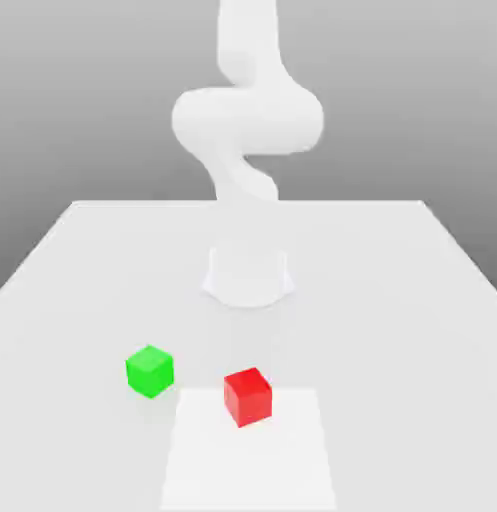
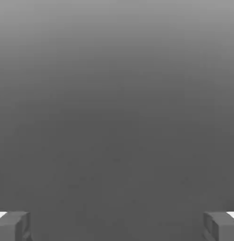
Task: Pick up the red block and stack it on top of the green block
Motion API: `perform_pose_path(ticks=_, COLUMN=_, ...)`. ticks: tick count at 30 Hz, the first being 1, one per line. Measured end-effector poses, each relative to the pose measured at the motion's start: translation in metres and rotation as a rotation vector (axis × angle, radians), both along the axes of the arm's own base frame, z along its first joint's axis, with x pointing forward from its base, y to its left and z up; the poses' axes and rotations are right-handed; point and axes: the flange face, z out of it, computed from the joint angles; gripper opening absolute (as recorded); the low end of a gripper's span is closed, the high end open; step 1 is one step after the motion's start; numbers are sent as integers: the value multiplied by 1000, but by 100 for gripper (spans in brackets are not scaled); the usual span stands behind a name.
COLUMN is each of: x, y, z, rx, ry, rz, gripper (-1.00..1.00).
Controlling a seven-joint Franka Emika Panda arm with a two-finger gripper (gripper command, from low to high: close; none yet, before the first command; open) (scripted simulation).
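Gripper (image 2: pixel 117 226) fingers spread wide, nothing between, red block (image 1: pixel 247 396) seemingly well apart, beside green block (image 1: pixel 149 370)

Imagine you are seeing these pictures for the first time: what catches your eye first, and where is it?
Two bright cubes stand out on the pale table: the red block near the back edge of the white square, and the green block apart from it, toward the exterior view's left. Behind them rises the white arm, bent above its round base. In the hand view, the fingers stand wide apart with nothing between them.
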Motion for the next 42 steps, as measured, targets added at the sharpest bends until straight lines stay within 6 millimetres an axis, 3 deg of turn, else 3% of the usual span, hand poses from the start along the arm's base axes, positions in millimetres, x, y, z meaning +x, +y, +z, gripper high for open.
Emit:
perform_pose_path(ticks=4, x=39, y=6, z=-99, rx=85, ry=142, rz=-168, gripper=0)
perform_pose_path(ticks=9, x=53, y=1, z=-224, rx=188, ry=310, rz=-397, gripper=0)
perform_pose_path(ticks=14, x=31, y=-7, z=-343, rx=288, ry=475, rz=-651, gripper=0)
perform_pose_path(ticks=19, x=-18, y=-9, z=-437, rx=371, ry=621, rz=-903, gripper=0)
perform_pose_path(ticks=34, x=-28, y=-9, z=-515, rx=383, ry=644, rz=-953, gripper=0)
perform_pose_path(ticks=35, x=-29, y=-9, z=-518, rx=383, ry=645, rz=-952, gripper=-100)
perform_pose_path(ticks=42, x=-28, y=-9, z=-518, rx=384, ry=643, rz=-952, gripper=-100)
